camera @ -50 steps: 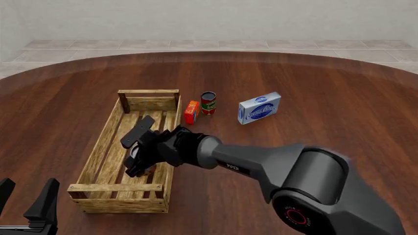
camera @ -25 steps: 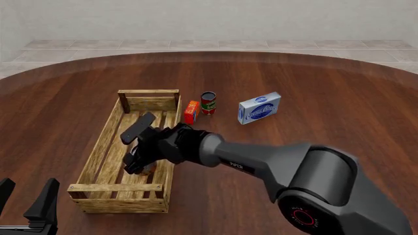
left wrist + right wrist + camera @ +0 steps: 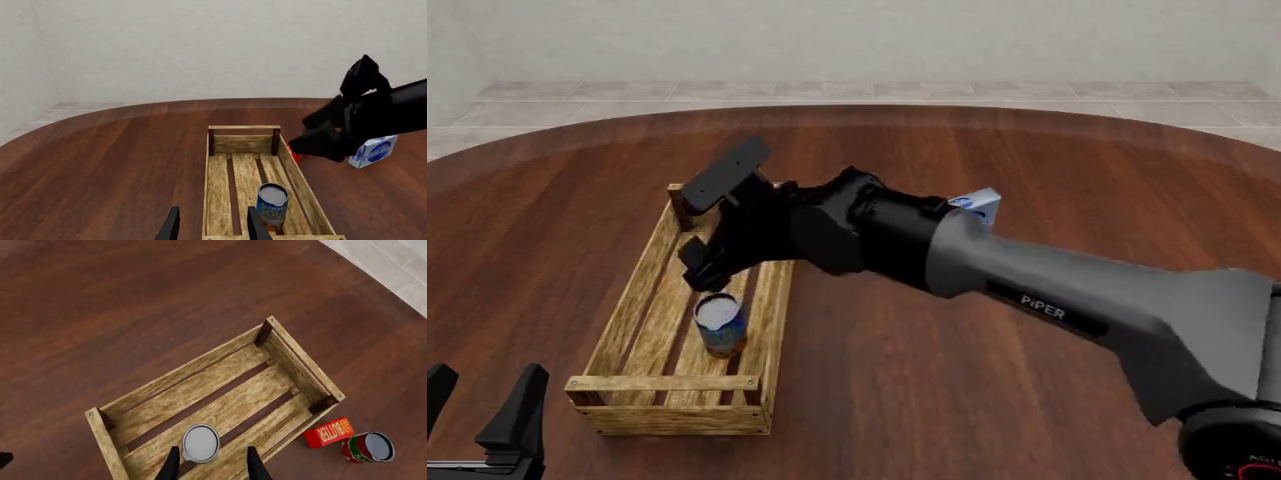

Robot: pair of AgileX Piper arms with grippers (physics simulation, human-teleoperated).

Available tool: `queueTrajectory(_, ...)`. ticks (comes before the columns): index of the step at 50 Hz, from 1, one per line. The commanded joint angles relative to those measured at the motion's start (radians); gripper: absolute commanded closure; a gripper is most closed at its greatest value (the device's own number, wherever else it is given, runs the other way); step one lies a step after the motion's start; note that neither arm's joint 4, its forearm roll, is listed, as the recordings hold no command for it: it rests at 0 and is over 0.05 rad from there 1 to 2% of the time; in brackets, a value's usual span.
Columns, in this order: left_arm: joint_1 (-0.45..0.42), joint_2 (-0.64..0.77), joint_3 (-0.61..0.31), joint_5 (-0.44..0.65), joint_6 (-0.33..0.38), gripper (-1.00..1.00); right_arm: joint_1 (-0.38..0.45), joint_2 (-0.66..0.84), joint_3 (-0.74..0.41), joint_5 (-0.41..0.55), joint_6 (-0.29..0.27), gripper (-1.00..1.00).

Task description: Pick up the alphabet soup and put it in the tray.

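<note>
Alphabet soup [image 3: 719, 322] upright on tray [image 3: 627, 308] slats; right end effector [image 3: 715, 222] above it, open, empty — a sideways swing could topple it.

Soup can [image 3: 719, 325]: small cylinder, blue label, orange-yellow lower band, pale grey top; upright on the slats inside the crate.
Crate [image 3: 638, 299]: long, light wood, low-sided, on the table.
</note>
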Motion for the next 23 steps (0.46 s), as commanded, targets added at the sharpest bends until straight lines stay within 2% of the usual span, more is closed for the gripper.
queueTrajectory(1, 0.000, 0.000, 0.000, 0.000, 0.000, -1.00, 0.001, -0.220, 0.065, 0.045, -0.007, -1.00)
queueTrajectory(6, 0.000, 0.000, 0.000, 0.000, 0.000, -1.00, 0.003, -0.318, 0.114, 0.050, -0.028, -1.00)
queueTrajectory(23, 0.000, 0.000, 0.000, 0.000, 0.000, -1.00, -0.045, -0.640, 0.292, 0.058, -0.030, -1.00)
